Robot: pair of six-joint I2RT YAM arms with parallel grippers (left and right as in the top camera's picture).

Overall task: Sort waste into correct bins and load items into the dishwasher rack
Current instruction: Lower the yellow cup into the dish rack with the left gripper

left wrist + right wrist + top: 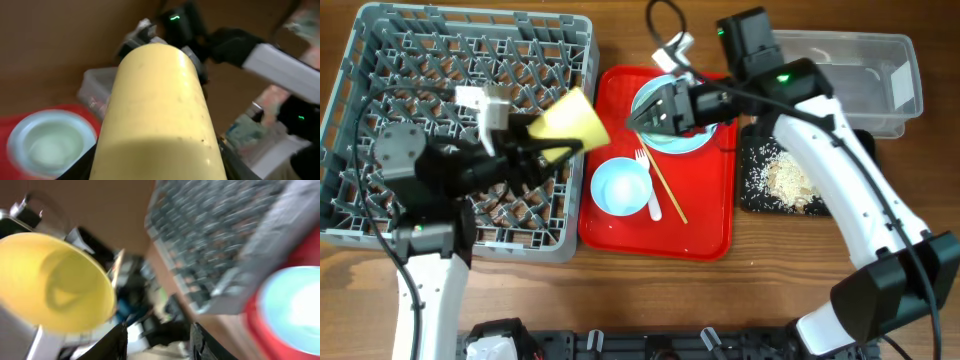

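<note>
Two claws hover on either side of the gap between rack and tray. At the counter's left edge sits the grey dishwasher rack (520, 245); only its upright pegs show, with no dish seated that I can make out. Over its right wall the left claw (552, 143) is clenched on the yellow cup (572, 118), held on its side with the mouth towards the middle of the counter. To load it well, I judge the cup should be turned mouth down, carried inward past the wall and lowered between pegs, not onto one, before letting go.

Mid-counter, the red tray (705, 215) carries a mint plate (695, 140) at its far end, a mint bowl (620, 186) nearer, and a white fork (642, 160) and chopsticks (668, 190) beside it. The right claw (642, 113) hangs over the plate, fingers parted and empty.

Towards the right edge, the black tray (748, 200) holds rice scraps (785, 178). At the far right corner the clear tub (860, 38) looks nearly bare; something pale shows at its right end, which I cannot identify.
</note>
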